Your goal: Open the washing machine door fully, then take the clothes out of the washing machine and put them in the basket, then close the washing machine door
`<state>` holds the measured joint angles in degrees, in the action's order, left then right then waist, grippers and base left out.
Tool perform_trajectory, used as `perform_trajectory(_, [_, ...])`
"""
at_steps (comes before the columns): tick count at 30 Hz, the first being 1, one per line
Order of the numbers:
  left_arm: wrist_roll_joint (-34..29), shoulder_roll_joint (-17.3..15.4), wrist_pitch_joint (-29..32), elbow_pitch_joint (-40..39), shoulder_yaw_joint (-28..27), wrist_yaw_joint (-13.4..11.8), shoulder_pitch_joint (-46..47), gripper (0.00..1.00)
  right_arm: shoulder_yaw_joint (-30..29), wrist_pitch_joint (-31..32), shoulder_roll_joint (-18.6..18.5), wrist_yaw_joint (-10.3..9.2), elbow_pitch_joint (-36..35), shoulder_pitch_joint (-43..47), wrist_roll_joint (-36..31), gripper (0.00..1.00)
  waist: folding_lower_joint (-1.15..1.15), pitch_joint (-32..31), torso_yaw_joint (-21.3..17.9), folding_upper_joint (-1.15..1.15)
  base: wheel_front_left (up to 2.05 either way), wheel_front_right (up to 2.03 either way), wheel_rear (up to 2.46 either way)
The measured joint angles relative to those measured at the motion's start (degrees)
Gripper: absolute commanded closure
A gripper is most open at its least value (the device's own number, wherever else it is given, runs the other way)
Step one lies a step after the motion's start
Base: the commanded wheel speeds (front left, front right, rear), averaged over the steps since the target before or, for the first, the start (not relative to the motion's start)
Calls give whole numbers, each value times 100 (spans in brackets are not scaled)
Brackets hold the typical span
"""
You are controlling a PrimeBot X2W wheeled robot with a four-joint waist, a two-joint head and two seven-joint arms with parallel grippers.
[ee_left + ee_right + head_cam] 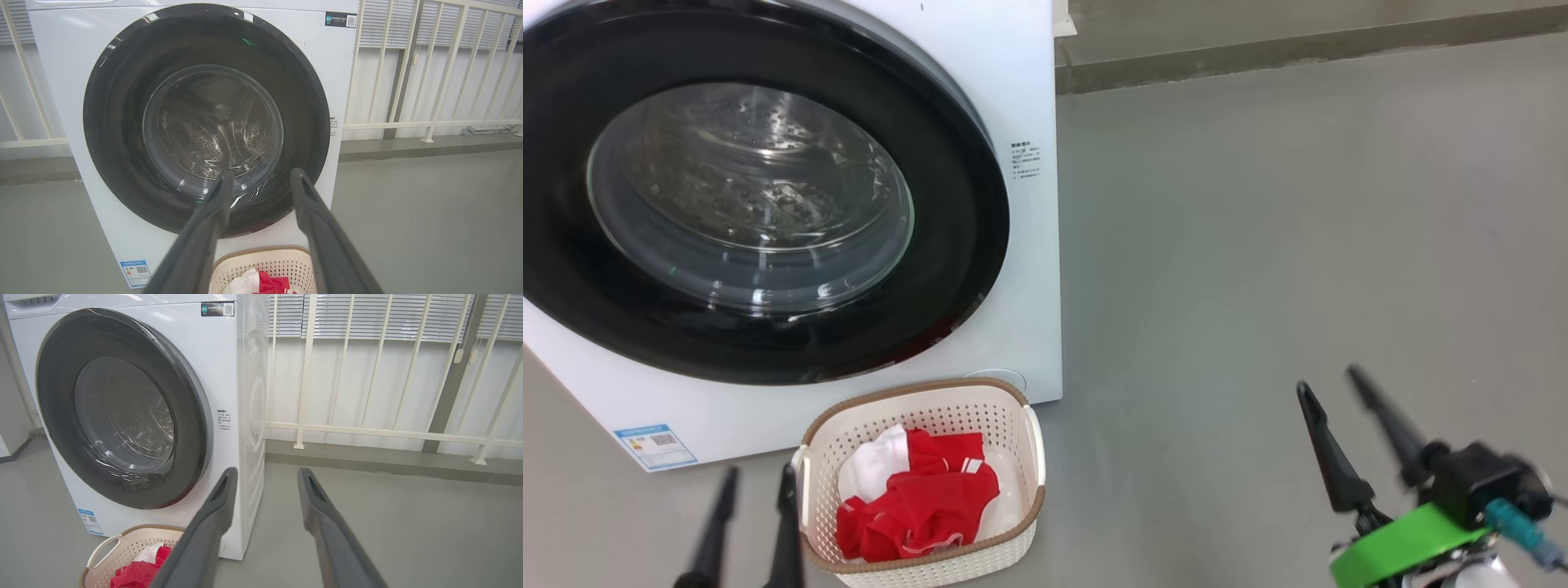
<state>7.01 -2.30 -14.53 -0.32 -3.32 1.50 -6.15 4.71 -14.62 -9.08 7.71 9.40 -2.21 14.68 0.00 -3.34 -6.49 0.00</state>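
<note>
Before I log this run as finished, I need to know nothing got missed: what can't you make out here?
- Depths of the drum: head view, glare on the washing machine door glass blurs them.
- Count of clothes: head view, heaped over each other in the basket.
- Print on the label: head view, too small.
- Basket's near end: left wrist view, cut by bottom edge.
</note>
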Motion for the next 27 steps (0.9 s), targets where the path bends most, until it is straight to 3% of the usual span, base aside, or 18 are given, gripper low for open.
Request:
perform_trajectory(5, [82, 101, 90, 435, 13, 0, -59, 100, 27, 32, 172, 0, 386, 311, 34, 100, 0, 3, 6, 0, 0, 0, 0])
perform_trajectory(27, [1493, 103, 396, 614, 4, 63, -36, 100, -89, 356, 216, 0, 408, 309, 1370, 100, 1, 64, 119, 0, 0, 0, 0])
